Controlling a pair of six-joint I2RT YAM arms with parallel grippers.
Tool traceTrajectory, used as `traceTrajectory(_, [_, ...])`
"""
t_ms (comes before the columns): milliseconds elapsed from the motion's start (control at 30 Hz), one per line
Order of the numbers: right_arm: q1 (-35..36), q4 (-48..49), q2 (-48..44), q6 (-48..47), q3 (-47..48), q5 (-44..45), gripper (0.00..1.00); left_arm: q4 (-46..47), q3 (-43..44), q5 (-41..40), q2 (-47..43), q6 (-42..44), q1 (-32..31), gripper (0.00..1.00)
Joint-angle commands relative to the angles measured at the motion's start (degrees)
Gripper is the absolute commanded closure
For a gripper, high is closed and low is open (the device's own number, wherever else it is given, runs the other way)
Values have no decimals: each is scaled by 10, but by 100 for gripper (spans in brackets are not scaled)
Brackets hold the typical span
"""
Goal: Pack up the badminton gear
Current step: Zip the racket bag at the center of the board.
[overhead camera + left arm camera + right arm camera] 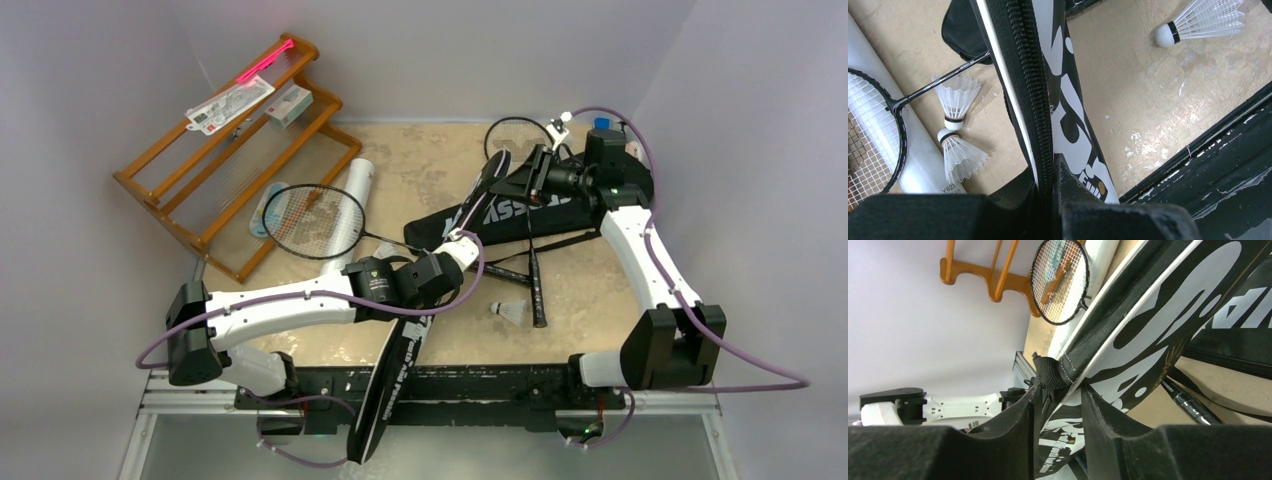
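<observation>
A long black racket bag (pixel 400 360) with white lettering is held up on edge between both grippers. My left gripper (pixel 462 248) is shut on its zipper edge (pixel 1040 100) mid-length. My right gripper (pixel 535 172) is shut on the bag's far end at a webbing loop (pixel 1050 372). The second bag (pixel 530 212) lies flat under it. One racket (pixel 315 220) lies on the white tube (pixel 355 185). Another racket (pixel 537 285) lies by the second bag. One shuttlecock (pixel 512 312) lies at the front right, and two shuttlecocks (pixel 955 97) lie beside the tube.
The orange wooden rack (pixel 235 150) stands at the back left with a small white carton (pixel 290 105) and a pink-edged card (pixel 230 105) on it. The held bag's near end hangs over the table's black front rail (pixel 480 385).
</observation>
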Motion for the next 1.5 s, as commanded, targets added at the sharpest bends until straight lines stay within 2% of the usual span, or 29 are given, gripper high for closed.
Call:
traceTrajectory(0, [5,4,6,-1,29,-7,68,16,13,-14,-3,15,2,100])
traceTrajectory(67, [5,-1,5,-2,29,-5,77,15,13,-14,-4,15,2,100])
traceTrajectory(267, [5,-21,-6,-13,29,-5,92,15,13,-17,-3,16,2,100])
traceTrajectory(567, [6,-59,-29,-31,26,-23,100,14,17,-20,4,15,2,100])
traceTrajectory(633, [6,-69,-35,-37,27,-27,99,13,19,-21,7,15,2,100])
traceTrajectory(700, [6,-85,-39,-48,36,-24,92,11,21,-22,11,15,2,100])
traceTrajectory(867, [6,-114,-32,-59,59,1,91,7,27,-22,17,15,2,100])
traceTrajectory(1000, [6,-119,-22,-69,71,7,73,5,29,-19,19,15,2,100])
traceTrajectory(1367, [6,-114,-12,-69,88,16,74,3,30,-18,20,18,2,100])
traceTrajectory(1467, [6,-120,-11,-66,90,18,70,2,30,-19,20,19,2,100])
